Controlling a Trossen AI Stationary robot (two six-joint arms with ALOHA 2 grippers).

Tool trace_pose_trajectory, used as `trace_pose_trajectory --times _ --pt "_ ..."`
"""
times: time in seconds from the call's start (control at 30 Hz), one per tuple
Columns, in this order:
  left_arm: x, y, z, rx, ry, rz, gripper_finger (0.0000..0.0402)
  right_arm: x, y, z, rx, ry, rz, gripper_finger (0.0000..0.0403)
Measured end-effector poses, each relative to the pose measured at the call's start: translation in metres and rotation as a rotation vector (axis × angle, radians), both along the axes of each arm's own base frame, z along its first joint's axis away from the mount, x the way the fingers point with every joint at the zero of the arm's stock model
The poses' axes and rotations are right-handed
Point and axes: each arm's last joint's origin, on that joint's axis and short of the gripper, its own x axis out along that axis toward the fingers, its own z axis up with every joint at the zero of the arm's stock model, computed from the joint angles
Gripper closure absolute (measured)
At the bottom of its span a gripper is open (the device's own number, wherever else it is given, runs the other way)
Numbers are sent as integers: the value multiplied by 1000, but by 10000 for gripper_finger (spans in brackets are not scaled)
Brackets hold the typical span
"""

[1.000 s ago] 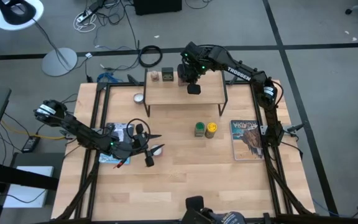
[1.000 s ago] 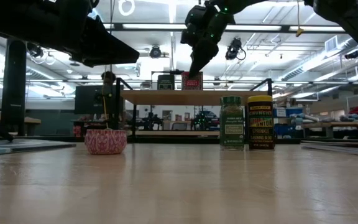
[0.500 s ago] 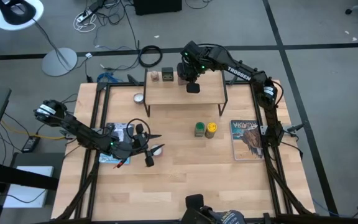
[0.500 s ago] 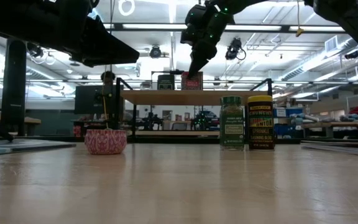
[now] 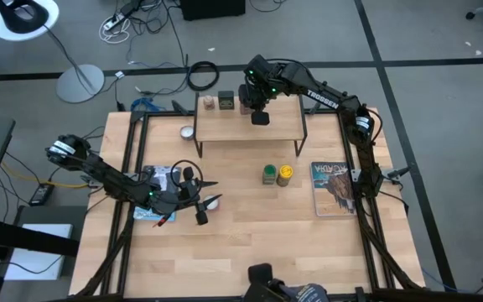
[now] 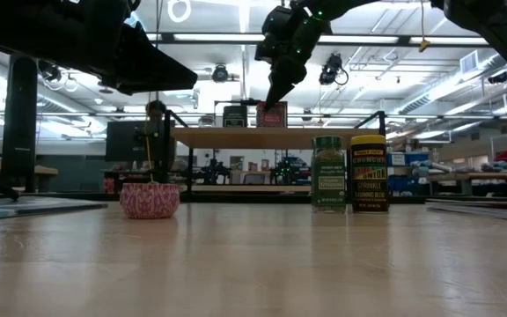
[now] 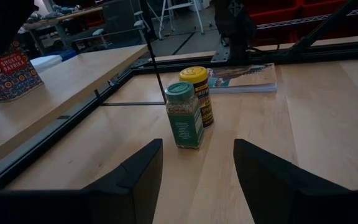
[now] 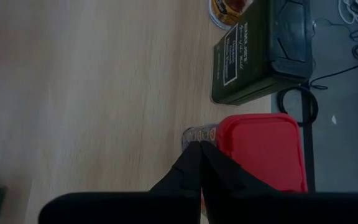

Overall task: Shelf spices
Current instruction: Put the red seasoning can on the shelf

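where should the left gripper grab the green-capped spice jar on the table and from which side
Grip the green-capped spice jar across its flat-sided glass body, just below the cap. It stands upright with the yellow-lidded jar close behind it, so come level from the left gripper side, open fingers straddling the body, rather than from behind or between the jars.

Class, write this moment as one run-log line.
right end effector: shut, over shelf, by red tin | left end effector: open, empty | green-capped jar, yellow jar: on table

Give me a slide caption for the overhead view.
Right gripper shut above the shelf beside three spices; two jars wait on the table.
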Motion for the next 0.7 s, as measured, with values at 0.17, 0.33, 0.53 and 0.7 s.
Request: trace_pose_trajectory --times 0.17,0.33,0.53,0.7 --pt "0 0 0 0 0 0 200 1 1 0 17 -12 24 403" --pt "0 0 0 0 0 0 200 2 2 1 -15 -6 22 403" --pt "0 0 0 1 3 0 200 5 0 3 -58 -28 12 403" --pt "0 0 -1 3 6 0 200 5 3 2 -36 -21 26 403"
